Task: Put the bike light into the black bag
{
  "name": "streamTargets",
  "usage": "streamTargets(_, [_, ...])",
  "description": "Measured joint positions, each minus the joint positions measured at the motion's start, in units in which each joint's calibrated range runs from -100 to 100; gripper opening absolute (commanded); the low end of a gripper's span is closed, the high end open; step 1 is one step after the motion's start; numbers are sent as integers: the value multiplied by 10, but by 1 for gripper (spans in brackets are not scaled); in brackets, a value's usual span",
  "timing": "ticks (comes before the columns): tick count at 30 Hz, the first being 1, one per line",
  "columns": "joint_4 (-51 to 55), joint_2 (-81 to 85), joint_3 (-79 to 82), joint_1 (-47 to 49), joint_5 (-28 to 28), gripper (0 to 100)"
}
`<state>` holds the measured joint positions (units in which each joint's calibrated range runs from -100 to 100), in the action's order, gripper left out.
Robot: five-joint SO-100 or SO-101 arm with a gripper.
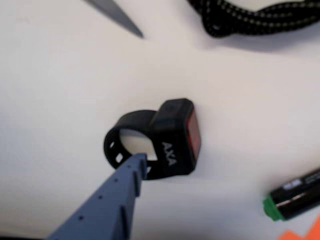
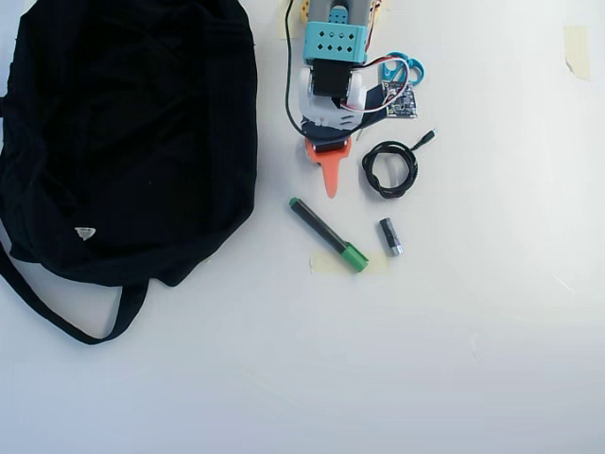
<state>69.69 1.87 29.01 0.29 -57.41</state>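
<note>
The bike light (image 1: 172,140), a small black block with a ring strap, a red lens and "AXA" lettering, lies on the white table in the middle of the wrist view. My gripper (image 1: 220,200) is open. Its blue fingertip (image 1: 136,162) touches the strap ring from the lower left. An orange finger (image 1: 302,234) shows at the bottom right corner. In the overhead view my gripper (image 2: 331,175) points down at the table and hides the light. The black bag (image 2: 123,132) lies flat at the left, well apart from my gripper, with its strap (image 2: 57,317) trailing below.
A black marker with green ends (image 2: 326,230) (image 1: 295,197) lies just below my gripper. A coiled black cable (image 2: 390,168) (image 1: 250,17) and a small grey-black cylinder (image 2: 390,236) lie to the right. A small circuit board (image 2: 397,99) sits just right of my gripper.
</note>
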Motion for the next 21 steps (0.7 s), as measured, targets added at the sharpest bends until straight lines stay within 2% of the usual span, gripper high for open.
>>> streamTargets(3, [-5, 0, 4, 0, 0, 54])
streamTargets(10, [-47, 0, 40, -4, 0, 54])
streamTargets(21, [-54, 0, 48, -4, -1, 54])
